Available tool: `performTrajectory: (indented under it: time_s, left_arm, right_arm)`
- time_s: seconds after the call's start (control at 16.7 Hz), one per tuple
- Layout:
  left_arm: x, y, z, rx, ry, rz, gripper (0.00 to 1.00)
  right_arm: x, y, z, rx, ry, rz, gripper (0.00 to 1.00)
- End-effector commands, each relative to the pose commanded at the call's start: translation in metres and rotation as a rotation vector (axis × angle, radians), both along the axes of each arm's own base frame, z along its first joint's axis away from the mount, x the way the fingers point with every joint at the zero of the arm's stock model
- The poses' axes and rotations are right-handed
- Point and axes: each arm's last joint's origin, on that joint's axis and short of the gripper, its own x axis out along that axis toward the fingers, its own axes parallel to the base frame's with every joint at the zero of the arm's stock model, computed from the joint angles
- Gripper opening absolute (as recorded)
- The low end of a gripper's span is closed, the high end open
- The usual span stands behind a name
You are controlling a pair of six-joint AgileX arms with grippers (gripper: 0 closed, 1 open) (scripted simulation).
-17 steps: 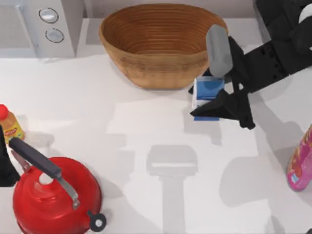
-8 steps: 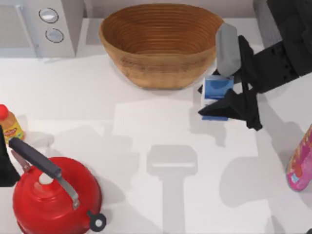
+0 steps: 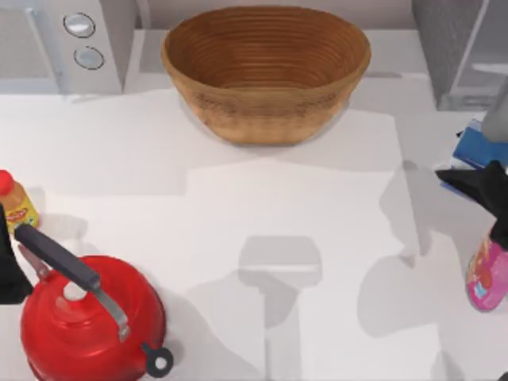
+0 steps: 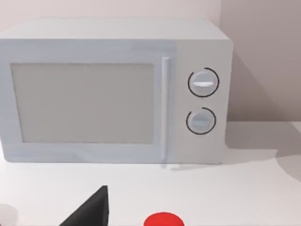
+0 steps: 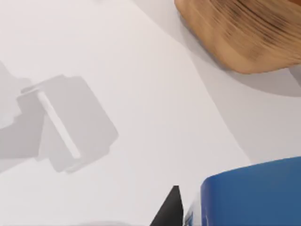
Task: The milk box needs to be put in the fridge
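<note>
So you're mid-carry: your right gripper (image 3: 486, 184) sits at the table's right edge, clamped on the milk box (image 3: 479, 147) — the blue carton shows just past the dark fingers (image 3: 468, 181), apparently lifted off the table. The right wrist view has the carton's blue face (image 5: 251, 195) close up beside one fingertip, with the wicker basket (image 5: 244, 30) beyond. The fridge (image 3: 460, 48) stands at the far right corner, near the carton, pale door panel facing inward; whether that door is open you can't tell from here. Next move, by my read: carry the carton back toward the fridge and line it up with the opening — mind the pink bottle (image 3: 486, 274) right beside the gripper. Left arm (image 3: 8, 274) is parked at the left edge by the red kettle (image 3: 91, 321); I can't tell its fingers.
</note>
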Motion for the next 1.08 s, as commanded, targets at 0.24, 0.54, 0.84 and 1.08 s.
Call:
performTrajectory:
  time_s: [0.24, 0.54, 0.84, 1.08]
  left_arm:
    - [0.0, 0.0, 0.0, 0.0, 0.0, 0.0, 1.0]
    - [0.0, 0.0, 0.0, 0.0, 0.0, 0.0, 1.0]
    - [0.0, 0.0, 0.0, 0.0, 0.0, 0.0, 1.0]
    - [0.0, 0.0, 0.0, 0.0, 0.0, 0.0, 1.0]
  right_arm:
    - [-0.071, -0.035, -0.008, 0.112, -0.235, -0.337, 0.0]
    - [-0.116, -0.057, -0.062, 0.33, -0.445, -0.677, 0.0]
    - [-0.122, -0.065, -0.102, 0.482, -0.519, -0.851, 0.0]
    - [-0.122, -0.065, -0.104, 0.49, -0.522, -0.859, 0.0]
